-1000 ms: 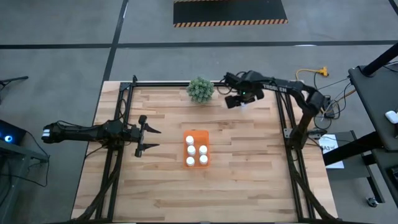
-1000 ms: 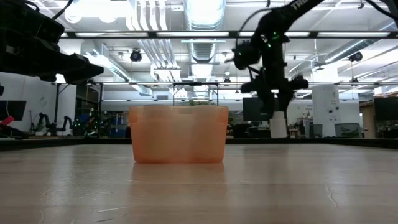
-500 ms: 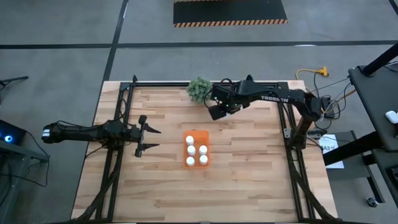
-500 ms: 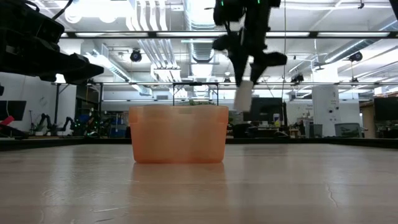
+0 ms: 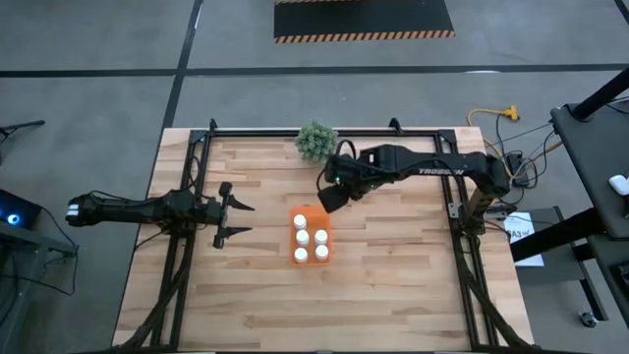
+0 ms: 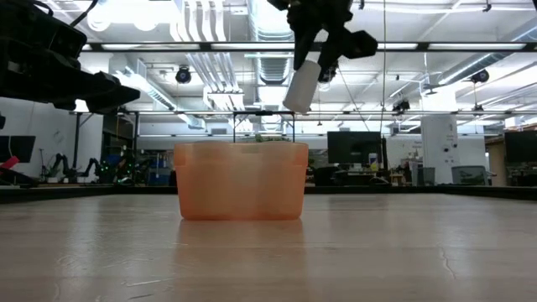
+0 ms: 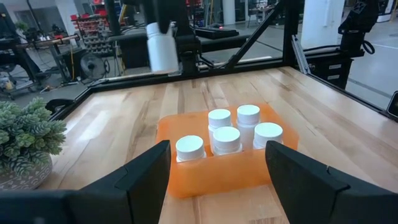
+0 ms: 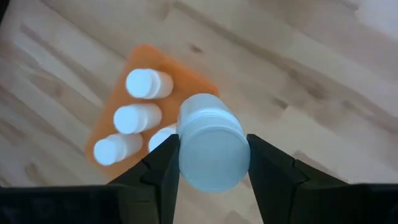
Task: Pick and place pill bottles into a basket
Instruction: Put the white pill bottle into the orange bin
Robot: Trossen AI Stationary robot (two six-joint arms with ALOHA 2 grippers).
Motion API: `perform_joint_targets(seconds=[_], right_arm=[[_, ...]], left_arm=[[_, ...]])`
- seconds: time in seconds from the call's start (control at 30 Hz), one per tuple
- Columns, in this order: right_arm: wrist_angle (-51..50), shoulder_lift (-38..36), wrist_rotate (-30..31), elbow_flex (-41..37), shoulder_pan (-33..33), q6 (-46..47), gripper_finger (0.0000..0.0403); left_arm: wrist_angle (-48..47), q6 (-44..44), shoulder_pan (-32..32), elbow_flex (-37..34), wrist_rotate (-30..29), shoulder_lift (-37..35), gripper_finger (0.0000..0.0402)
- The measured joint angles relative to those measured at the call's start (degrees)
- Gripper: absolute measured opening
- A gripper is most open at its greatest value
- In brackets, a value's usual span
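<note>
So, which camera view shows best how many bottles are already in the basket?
The left wrist view: five white caps stand in the orange basket. The high view also shows them, but tiny. The right wrist view hides some behind the carried bottle; the low view shows only the basket wall.

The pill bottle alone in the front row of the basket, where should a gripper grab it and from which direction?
Grip that pill bottle by its round white cap, coming straight down. Only the cap stands above the orange basket wall, and the empty slot beside it leaves room for one finger.
</note>
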Motion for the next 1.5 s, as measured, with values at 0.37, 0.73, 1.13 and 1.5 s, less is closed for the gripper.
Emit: perform_joint_targets(seconds=[0.37,0.73,1.13,1.5], right_arm=[[-2.44,9.07,-1.03,10.34,2.97,-2.8,0.0144],[-17.8,25.6,-0.51,31.72,3.32,-10.95,0.0144],[-16.14,25.87,0.21,29.61,3.74,-10.81,0.0144],[-11.6,26.08,0.5,27.88,3.71,-14.61,0.0144]], left_arm=[[0.06,0.0,0.0,0.0,-0.01,0.05,0.0245],[0.06,-0.02,0.0,0.0,-0.01,0.0,0.0245],[-0.02,0.0,0.0,0.0,0.0,0.0,0.0245],[0.0,0.0,0.0,0.0,-0.01,0.04,0.0245]])
